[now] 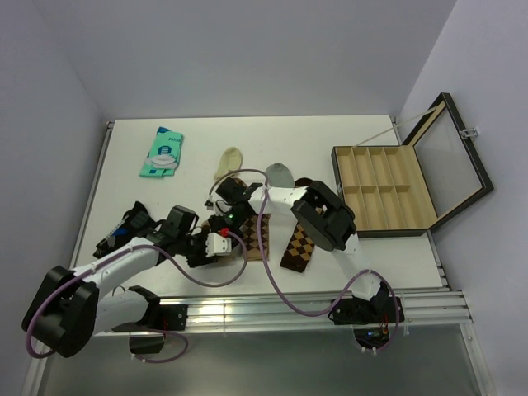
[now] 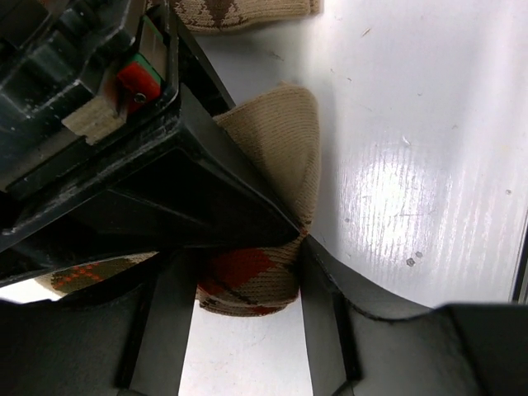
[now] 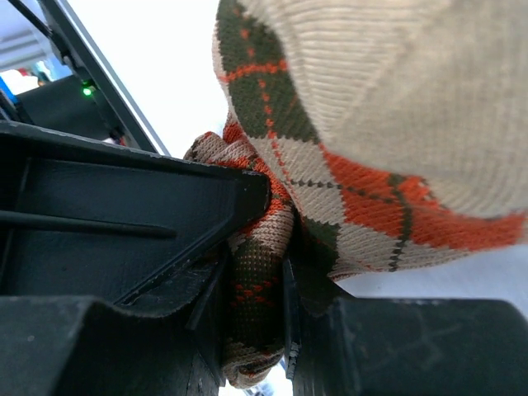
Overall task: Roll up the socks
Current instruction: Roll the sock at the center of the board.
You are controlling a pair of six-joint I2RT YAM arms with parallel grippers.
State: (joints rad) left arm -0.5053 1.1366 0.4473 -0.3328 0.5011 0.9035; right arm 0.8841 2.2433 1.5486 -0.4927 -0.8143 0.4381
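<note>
The sock with red-orange diamonds is bunched between the two grippers at the table's front middle. My right gripper is shut on a thick fold of it, and the tan foot part drapes above the fingers. In the left wrist view the sock's rolled end sits between my left gripper's fingers and touches both. From above, the left gripper and right gripper meet over this sock. A tan sock with dark diamonds and a dark brown sock lie flat just to the right.
An open wooden box with several compartments stands at the right, lid raised. A cream sock and a grey sock lie behind the grippers. A teal packet rests at the back left. Purple cables loop near the front edge.
</note>
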